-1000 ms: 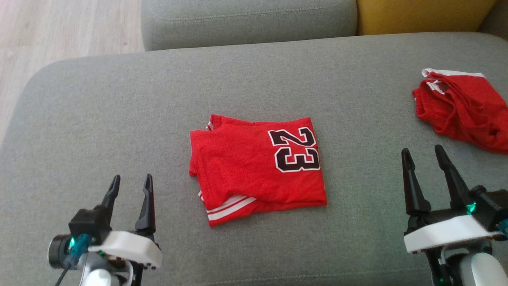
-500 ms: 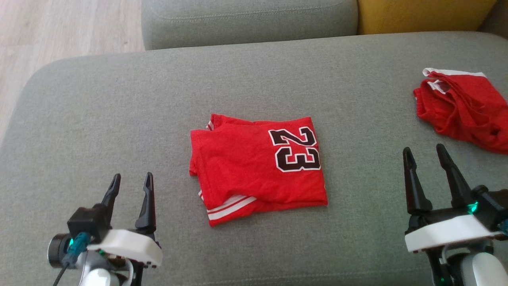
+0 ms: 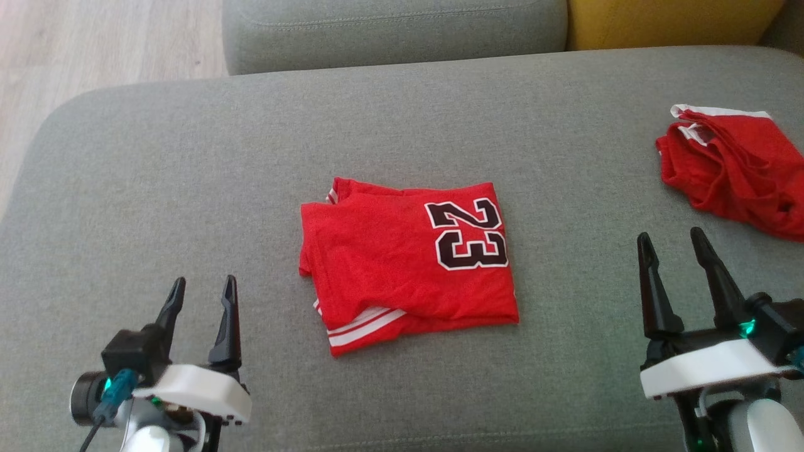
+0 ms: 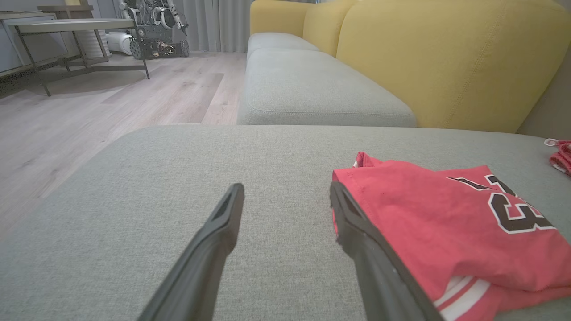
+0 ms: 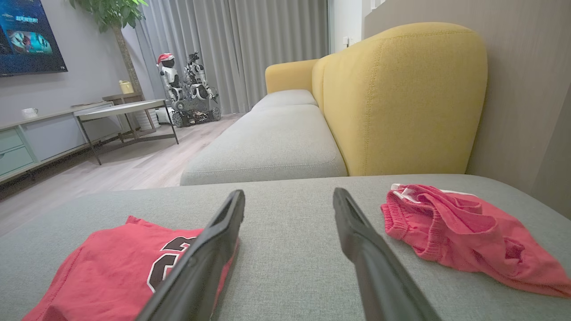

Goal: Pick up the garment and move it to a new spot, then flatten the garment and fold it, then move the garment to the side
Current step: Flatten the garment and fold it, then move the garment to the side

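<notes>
A red garment (image 3: 402, 263) with a black "23" lies folded into a rough square in the middle of the grey cushion (image 3: 188, 188). My left gripper (image 3: 201, 295) hovers open at the lower left, a hand's width left of the garment. In the left wrist view the garment (image 4: 446, 223) lies just right of the open left gripper (image 4: 285, 196). My right gripper (image 3: 672, 248) stands open at the lower right, well to the right of the garment. The right wrist view has the garment (image 5: 111, 267) at the lower left, behind the right gripper (image 5: 289, 203).
A second red piece of clothing (image 3: 735, 169) lies crumpled at the cushion's far right, also in the right wrist view (image 5: 459, 236). A yellow sofa back (image 4: 446, 62) and another grey seat (image 3: 389, 31) stand behind. Wooden floor (image 3: 94, 44) lies beyond the cushion's left edge.
The left gripper has not moved. The picture has shifted a little upward. The garment and the right gripper stay where they were.
</notes>
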